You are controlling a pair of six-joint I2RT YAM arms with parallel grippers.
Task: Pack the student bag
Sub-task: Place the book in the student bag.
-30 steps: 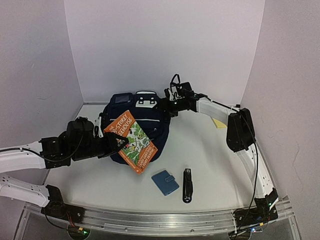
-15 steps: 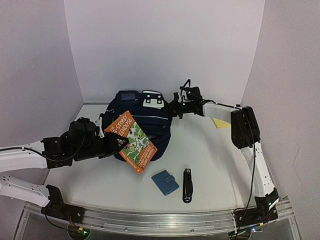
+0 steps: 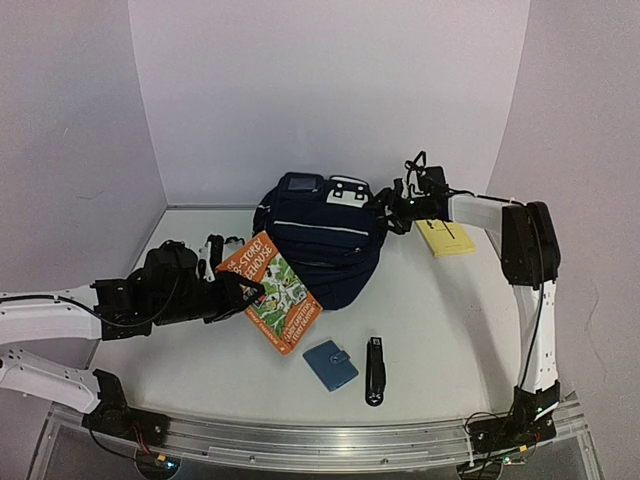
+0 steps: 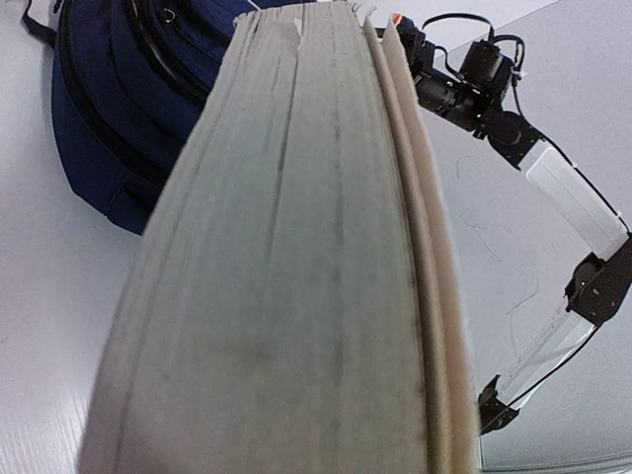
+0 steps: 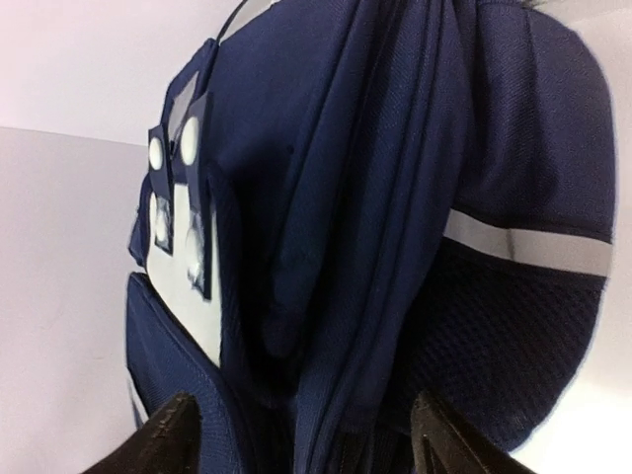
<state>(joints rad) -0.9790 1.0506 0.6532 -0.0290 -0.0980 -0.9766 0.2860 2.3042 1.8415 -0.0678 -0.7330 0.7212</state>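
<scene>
left gripper [image 3: 240, 290]: clamps book [image 3: 276, 296] (outside student bag [image 3: 322, 240]) | right gripper [image 3: 390, 213]: spread wide, straddling its edge

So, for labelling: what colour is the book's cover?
The book cover is orange; top view shows it best.

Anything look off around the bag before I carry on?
The student bag lies slumped, with no open mouth showing toward the orange book held tilted in the left gripper. Nothing looks spilled or damaged.

bare table [image 3: 440, 320] at centre right gives free passage. bag [image 3: 325, 245] blocks the upper middle, notepad [image 3: 447, 238] just right of it; book [image 3: 270, 292], wallet [image 3: 330, 364] and black tool [image 3: 375, 370] crowd the lower centre.
</scene>
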